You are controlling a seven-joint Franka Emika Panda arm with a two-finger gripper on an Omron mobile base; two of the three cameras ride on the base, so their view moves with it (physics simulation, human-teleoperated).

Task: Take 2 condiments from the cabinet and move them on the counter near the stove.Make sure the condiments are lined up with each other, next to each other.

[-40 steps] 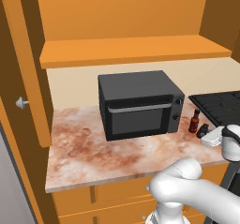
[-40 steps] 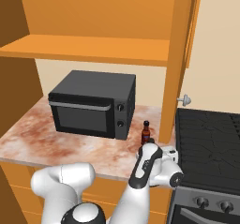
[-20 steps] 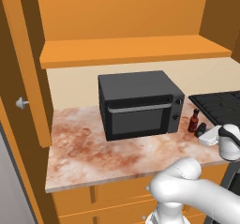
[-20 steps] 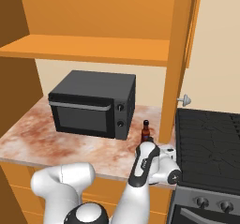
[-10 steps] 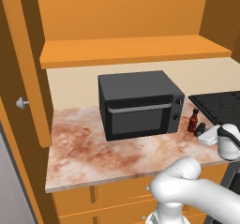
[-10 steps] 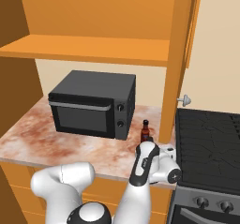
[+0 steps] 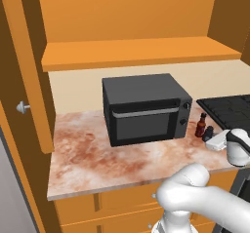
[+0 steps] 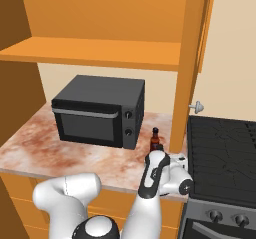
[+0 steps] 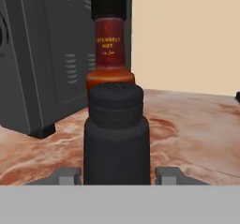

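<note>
You see the shaker (image 9: 116,134) standing on the surface (image 7: 97,154) near its stove-side edge, directly before the bottle (image 9: 109,49) so they line up, with the tool (image 9: 117,175) spread slightly, apparently letting go.

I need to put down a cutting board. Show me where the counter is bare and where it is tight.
Bare counter runs in front of the microwave and to its left, up to the cabinet door. It is crowded between the microwave and the stove: sauce bottle, shaker and gripper sit there.
</note>
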